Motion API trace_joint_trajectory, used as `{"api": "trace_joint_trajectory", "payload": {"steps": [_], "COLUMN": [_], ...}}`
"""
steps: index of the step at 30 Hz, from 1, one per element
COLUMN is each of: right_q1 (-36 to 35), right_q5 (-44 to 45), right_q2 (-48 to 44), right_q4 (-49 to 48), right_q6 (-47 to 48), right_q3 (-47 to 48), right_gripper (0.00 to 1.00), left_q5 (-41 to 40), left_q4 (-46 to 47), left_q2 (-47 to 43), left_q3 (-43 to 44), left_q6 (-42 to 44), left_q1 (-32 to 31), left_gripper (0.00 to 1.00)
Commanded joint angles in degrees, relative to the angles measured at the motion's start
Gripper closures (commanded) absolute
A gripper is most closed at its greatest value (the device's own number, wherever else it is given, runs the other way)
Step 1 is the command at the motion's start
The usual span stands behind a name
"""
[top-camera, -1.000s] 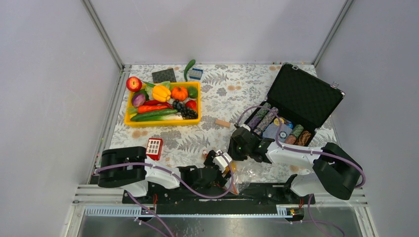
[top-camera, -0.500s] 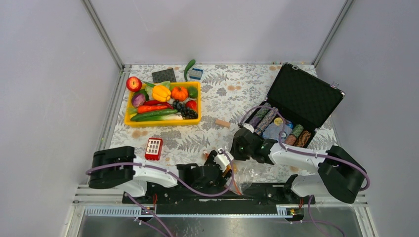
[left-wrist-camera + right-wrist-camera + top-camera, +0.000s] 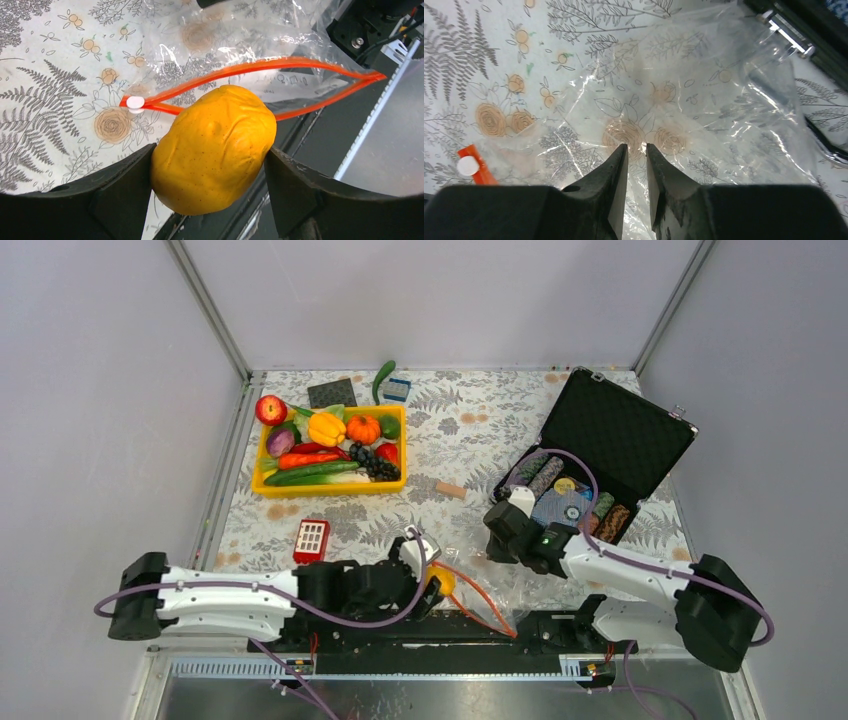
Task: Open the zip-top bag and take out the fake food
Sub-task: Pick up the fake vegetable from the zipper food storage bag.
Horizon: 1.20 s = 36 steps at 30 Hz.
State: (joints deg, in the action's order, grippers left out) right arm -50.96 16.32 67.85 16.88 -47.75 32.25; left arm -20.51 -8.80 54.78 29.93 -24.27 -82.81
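Drawn back left and clear of the zip-top bag (image 3: 512,590) since a second ago: left gripper (image 3: 210,165), clamped on the yellow-orange round fruit (image 3: 215,147). Lying at the near edge of the table (image 3: 470,440) between both arms, bag with red-orange zip strip (image 3: 260,66) gaping open. Poised over its clear film, right gripper (image 3: 635,150), fingers almost together; cannot tell whether pinching it. Held just left of the bag mouth, fruit

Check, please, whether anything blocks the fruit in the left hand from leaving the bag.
Nothing visible does: the yellow-orange fruit, gripped in the left hand, sits in front of the open red-orange mouth of the zip-top bag.
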Motion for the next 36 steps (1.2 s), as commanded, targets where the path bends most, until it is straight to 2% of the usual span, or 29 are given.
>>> {"api": "trace_joint_trajectory", "payload": {"steps": [1, 5, 11, 16, 23, 27, 32, 36], "right_q1": [0.0, 0.0, 0.0, 0.1, 0.0, 0.0, 0.1, 0.1], "right_q5": [4.3, 3.5, -1.0, -15.2, -29.5, -32.7, -35.8, -34.2], "right_q2": [-4.9, -11.7, -24.5, -26.6, -28.1, -26.5, -24.5, -24.2], "right_q4": [3.4, 6.3, 9.8, 10.7, -0.6, -6.4, -12.9, -11.2], "right_q6": [2.4, 4.9, 7.8, 5.9, -3.3, -6.7, -9.6, -9.0], "right_q3": [3.1, 6.2, 13.3, 19.7, 17.5, 15.7, 14.0, 14.5], "right_gripper": [0.72, 0.61, 0.25, 0.08, 0.00, 0.00, 0.00, 0.00], "left_q5": [2.8, -0.4, -4.7, -5.4, -5.9, -5.5, -5.8, -6.2], "left_q4": [-13.4, -17.8, -13.8, -7.6, -3.4, 0.3, 0.8, 0.1], "left_q2": [-5.0, -10.7, -14.9, -13.9, -11.5, -10.9, -8.2, -7.9], "left_q3": [6.3, 9.5, 14.6, 17.6, 19.8, 19.9, 21.0, 21.0], "left_q6": [-1.1, -1.5, 5.1, 12.7, 18.0, 19.0, 19.9, 18.2], "left_q1": [-0.3, -0.2, -0.2, -0.2, -0.2, -0.2, -0.1, 1.2], "left_gripper": [0.44, 0.44, 0.44, 0.45, 0.45, 0.45, 0.45, 0.45]}}
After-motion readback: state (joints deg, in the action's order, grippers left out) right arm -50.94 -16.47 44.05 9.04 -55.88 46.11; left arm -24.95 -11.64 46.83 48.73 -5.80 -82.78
